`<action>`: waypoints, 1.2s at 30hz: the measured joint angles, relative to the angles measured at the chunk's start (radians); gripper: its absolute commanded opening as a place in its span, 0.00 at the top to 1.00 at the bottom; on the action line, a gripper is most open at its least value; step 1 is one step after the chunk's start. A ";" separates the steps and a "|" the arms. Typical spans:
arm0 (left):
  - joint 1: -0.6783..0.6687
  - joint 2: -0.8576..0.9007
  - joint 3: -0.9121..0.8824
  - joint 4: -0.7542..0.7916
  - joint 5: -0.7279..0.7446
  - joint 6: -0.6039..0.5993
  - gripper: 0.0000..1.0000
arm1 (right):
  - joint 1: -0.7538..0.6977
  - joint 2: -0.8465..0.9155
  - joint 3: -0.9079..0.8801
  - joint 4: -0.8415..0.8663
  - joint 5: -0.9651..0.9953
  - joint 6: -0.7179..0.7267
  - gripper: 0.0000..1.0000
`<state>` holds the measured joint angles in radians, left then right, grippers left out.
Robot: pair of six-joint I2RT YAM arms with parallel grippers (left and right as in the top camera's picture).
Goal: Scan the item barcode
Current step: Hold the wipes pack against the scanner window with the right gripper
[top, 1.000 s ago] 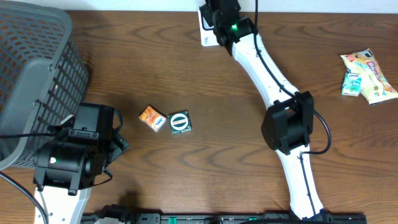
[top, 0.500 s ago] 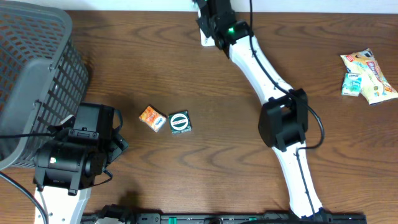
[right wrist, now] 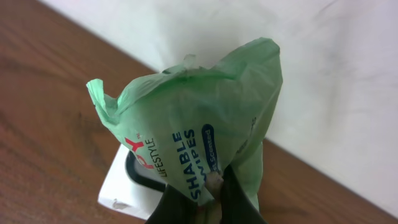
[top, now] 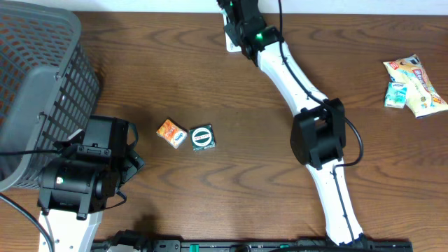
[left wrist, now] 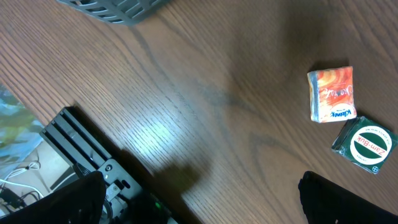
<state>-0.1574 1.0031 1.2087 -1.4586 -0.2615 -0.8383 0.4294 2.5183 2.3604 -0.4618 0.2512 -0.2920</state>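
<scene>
A green wipes pack (right wrist: 199, 124), the item, hangs in my right gripper (right wrist: 214, 186), whose jaws are shut on its lower edge. It is held just above a white scanner box (right wrist: 118, 186) with a black loop on it, at the table's back edge by the wall. From overhead, the right gripper (top: 236, 17) reaches over the scanner (top: 230, 40), and the arm hides the pack there. No barcode shows on the pack. My left gripper (left wrist: 205, 208) is open and empty near the front left, well above the wood, with its dark fingertips (left wrist: 345, 199) far apart.
An orange box (top: 171, 132) and a green packet with a round label (top: 203, 138) lie left of centre, also in the left wrist view (left wrist: 331, 93) (left wrist: 367, 144). A grey basket (top: 35, 84) stands at the far left. Snack packs (top: 413, 84) lie at the right edge.
My right arm has moved down slightly with the pack, over the scanner. The left arm has not moved.
</scene>
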 measured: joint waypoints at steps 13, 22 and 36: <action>0.000 0.000 0.000 0.000 0.000 0.000 0.02 | -0.001 -0.239 0.002 0.017 0.118 0.035 0.99; 0.000 0.000 0.000 0.000 0.000 0.000 0.03 | -0.006 -0.190 0.006 -0.042 -0.044 0.045 0.99; 0.000 0.000 0.000 0.000 0.000 0.000 0.02 | -0.011 0.075 0.000 0.026 -0.023 0.045 0.99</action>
<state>-0.1574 1.0031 1.2087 -1.4586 -0.2611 -0.8383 0.4179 2.5931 2.3604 -0.4362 0.2279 -0.2466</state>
